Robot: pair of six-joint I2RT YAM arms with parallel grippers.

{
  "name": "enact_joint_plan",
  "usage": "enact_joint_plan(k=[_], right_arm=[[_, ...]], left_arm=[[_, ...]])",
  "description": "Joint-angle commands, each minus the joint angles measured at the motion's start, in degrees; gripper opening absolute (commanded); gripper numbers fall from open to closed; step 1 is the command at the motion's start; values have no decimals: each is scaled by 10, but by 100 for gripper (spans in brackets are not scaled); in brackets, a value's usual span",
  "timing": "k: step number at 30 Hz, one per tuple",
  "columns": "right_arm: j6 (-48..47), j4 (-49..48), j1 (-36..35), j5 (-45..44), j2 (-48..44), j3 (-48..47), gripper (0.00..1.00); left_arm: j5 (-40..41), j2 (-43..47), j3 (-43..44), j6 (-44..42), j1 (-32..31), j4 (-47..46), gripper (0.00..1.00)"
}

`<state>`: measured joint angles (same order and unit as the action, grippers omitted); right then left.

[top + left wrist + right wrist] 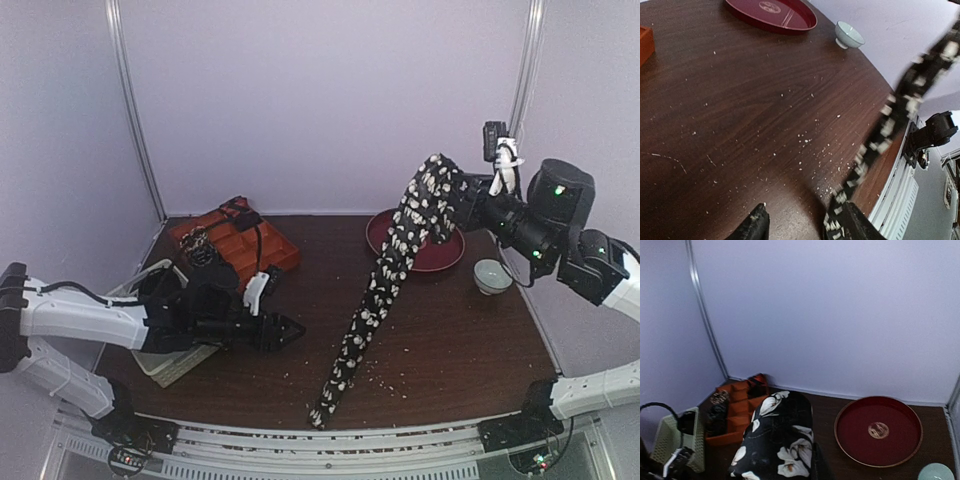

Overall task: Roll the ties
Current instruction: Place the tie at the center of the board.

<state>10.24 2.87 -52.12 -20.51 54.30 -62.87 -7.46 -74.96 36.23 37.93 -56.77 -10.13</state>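
Observation:
A long black tie with white flower marks (385, 280) hangs slanted from my right gripper (455, 200), which is raised over the back right and shut on its top end. The tie's narrow end rests on the table near the front edge. In the right wrist view the tie (775, 440) drapes over my fingers and hides them. My left gripper (295, 332) is open and low over the table, left of the tie. In the left wrist view (805, 227) the tie's lower end (890, 120) lies against the right finger (857, 225); nothing is between the fingers.
An orange compartmented tray (270, 245) at the back left holds dark coiled ties (200, 245). A pale green slatted basket (175, 365) sits under my left arm. A red round plate (445, 255) and a small pale bowl (492, 275) stand at the back right. White crumbs dot the table.

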Motion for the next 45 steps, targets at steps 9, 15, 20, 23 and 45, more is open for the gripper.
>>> enact_joint_plan(k=[9, 15, 20, 23, 45], right_arm=[[32, 170, 154, -131, 34, 121, 0], [50, 160, 173, -121, 28, 140, 0], [60, 149, 176, -114, 24, 154, 0], [63, 138, 178, -106, 17, 167, 0], [98, 149, 189, -106, 16, 187, 0]], left_arm=[[44, -133, 89, 39, -65, 15, 48], [24, -175, 108, 94, -117, 63, 48], [-6, -187, 96, 152, -149, 65, 48], [-12, -201, 106, 159, -164, 86, 48], [118, -183, 116, 149, -144, 224, 0]])
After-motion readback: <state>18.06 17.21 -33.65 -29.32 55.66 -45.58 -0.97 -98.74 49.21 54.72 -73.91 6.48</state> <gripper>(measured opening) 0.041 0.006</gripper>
